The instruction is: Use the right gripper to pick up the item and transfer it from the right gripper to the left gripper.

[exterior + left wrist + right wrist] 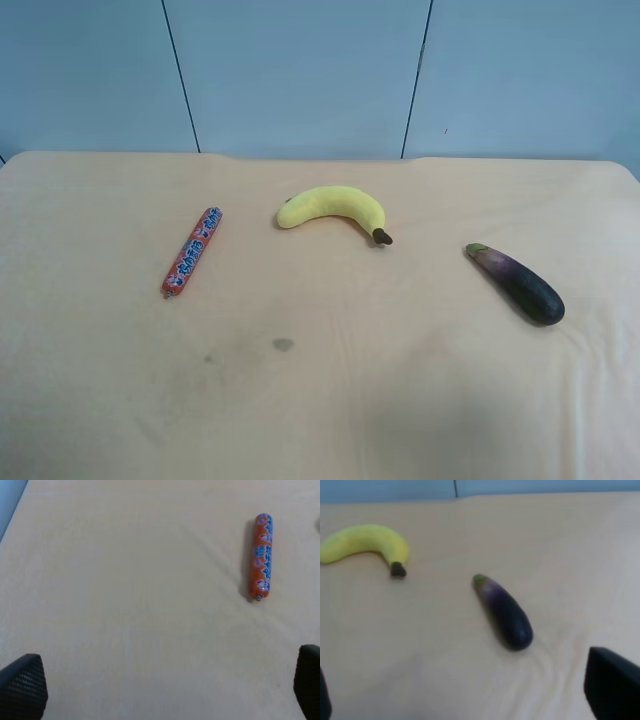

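Right gripper (467,697) stands spread wide and grasps nothing; only the dark tips of its fingers (612,687) show at the edges of its wrist view, with bare bench (570,540) between them. Ahead of the right gripper, apart from both fingers, the eggplant (504,612) lies flat on the bench, its rounded dark end nearer the gripper and its greenish stem end pointing away, toward the banana (365,542). The banana rests beyond it, well apart, with its brown stalk turned toward the eggplant. The left gripper (165,685) is likewise released and empty, its fingers (22,687) wide apart over open bench, and the sausage stick (262,555) lies well ahead of it, untouched. In the exterior high view the eggplant (517,283) sits at the view's right, slanting across the bench (320,420), the banana (335,205) lies near the middle toward the far edge, and the sausage stick (192,252) lies at the view's left. A small dark stain (283,344) marks the bench nearer the camera, and a pale blue wall (300,70) rises behind the far edge.
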`<state>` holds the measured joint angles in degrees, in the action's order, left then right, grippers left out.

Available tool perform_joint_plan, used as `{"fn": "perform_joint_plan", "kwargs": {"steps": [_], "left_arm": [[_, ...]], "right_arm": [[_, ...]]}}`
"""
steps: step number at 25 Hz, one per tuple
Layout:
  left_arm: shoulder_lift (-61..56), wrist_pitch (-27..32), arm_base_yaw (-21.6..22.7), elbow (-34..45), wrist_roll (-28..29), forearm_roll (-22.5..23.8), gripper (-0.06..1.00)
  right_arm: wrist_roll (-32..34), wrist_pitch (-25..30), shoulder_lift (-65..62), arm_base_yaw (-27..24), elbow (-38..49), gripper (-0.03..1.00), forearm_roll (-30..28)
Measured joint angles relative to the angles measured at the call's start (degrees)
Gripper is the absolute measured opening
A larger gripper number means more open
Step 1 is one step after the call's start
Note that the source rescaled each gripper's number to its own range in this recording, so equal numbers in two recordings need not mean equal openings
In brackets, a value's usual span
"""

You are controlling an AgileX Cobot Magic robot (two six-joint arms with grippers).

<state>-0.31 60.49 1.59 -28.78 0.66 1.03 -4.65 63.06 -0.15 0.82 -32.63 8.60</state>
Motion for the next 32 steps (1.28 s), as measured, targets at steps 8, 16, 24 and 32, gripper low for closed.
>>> {"fn": "perform_joint_plan", "kwargs": {"steps": [8, 16, 24, 32], "left_arm": [[0.0, 0.0, 0.0, 0.0, 0.0, 0.0, 1.0], [0.0, 0.0, 0.0, 0.0, 0.0, 0.0, 1.0], [0.0, 0.0, 0.0, 0.0, 0.0, 0.0, 1.0], [0.0, 0.0, 0.0, 0.0, 0.0, 0.0, 1.0]], "right_arm": [[3.01, 0.0, 4.14, 0.0, 0.05, 1.0, -3.39], [3.47, 2.1, 20.76, 0.0, -5.57, 1.0, -9.23], [-0.16, 6.27, 37.93, 0.22, -10.27, 1.0, -20.71], [-5.33, 6.53, 50.61, 0.34, -10.27, 1.0, -22.56]]}}
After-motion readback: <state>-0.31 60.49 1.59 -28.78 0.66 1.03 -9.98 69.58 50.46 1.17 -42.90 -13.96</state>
